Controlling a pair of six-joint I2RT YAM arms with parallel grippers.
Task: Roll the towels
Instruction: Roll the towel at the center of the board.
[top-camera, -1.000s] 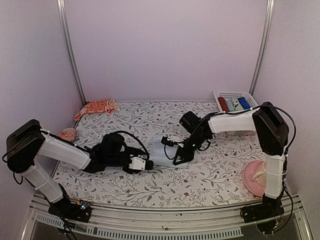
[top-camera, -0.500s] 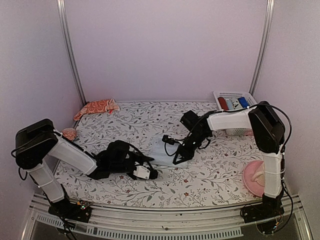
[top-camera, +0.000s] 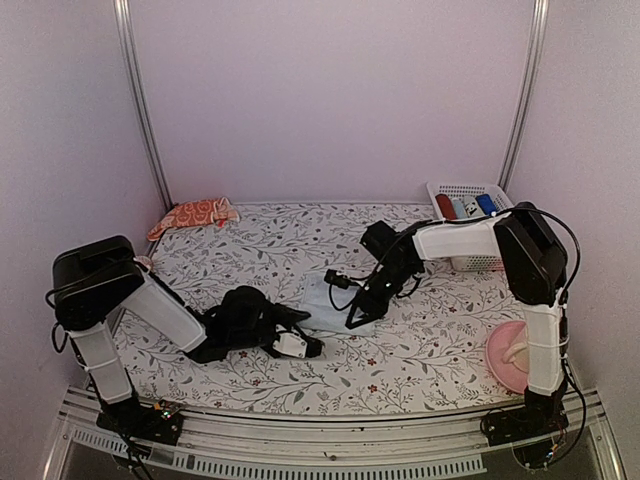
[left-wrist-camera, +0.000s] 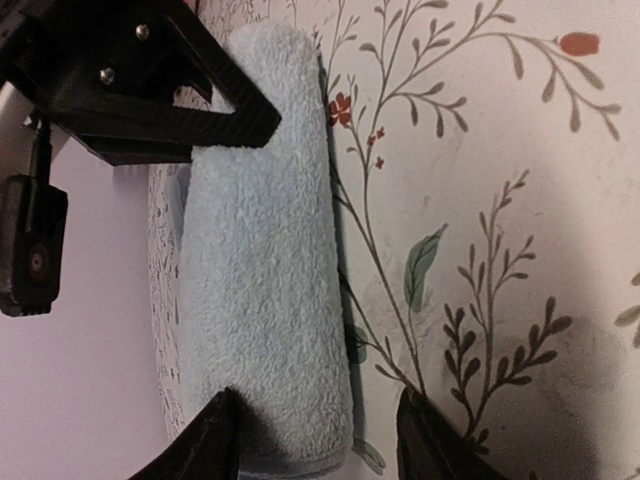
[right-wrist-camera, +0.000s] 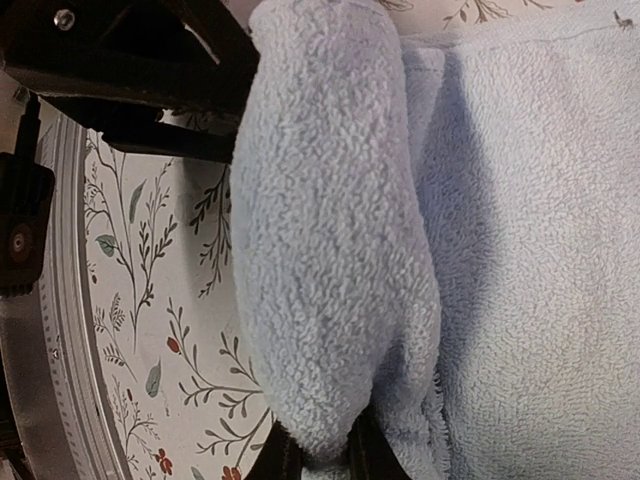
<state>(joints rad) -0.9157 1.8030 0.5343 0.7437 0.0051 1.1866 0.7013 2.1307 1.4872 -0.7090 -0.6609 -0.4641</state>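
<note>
- Top view: my left hand (top-camera: 303, 346) is just below the left side of the plain light blue terry-cloth towel (top-camera: 322, 298), at centre frame. The left elbow has moved inward, but the hand has moved only a little.
- Top view: my right hand (top-camera: 356, 318) has stayed where it was, at the right end of that towel on the flower-patterned bench (top-camera: 420, 350).
- Top view: the orange-red printed cloth towel (top-camera: 195, 213) lies crumpled at upper left, well apart from both arms. I judge it not yet started. A white plastic basket (top-camera: 470, 186) sits at upper right.
- Left wrist view: the light blue terry-cloth towel (left-wrist-camera: 265, 270) runs top to bottom as a thick roll left of centre. My left hand (left-wrist-camera: 315, 432) is open at the bottom edge, its jaws standing either side of the roll's lower end without pinching it. I cannot tell whether a finger brushes the cloth. A black part (left-wrist-camera: 180, 95) of the same hand shows over the roll's other end at upper left.
- Right wrist view: my right hand (right-wrist-camera: 315, 458) is nearly closed, pinching the lower end of the rolled part (right-wrist-camera: 330, 230). A flat stretch (right-wrist-camera: 540, 250) of the same towel fills the right side, unrolled. A black part of the same hand is at upper left.
- Meaning: I now have one hand at each end of a part-made roll. I judge the next move needs my left hand to close, then both to turn together over the flat stretch. Uneven turning could skew the roll.
</note>
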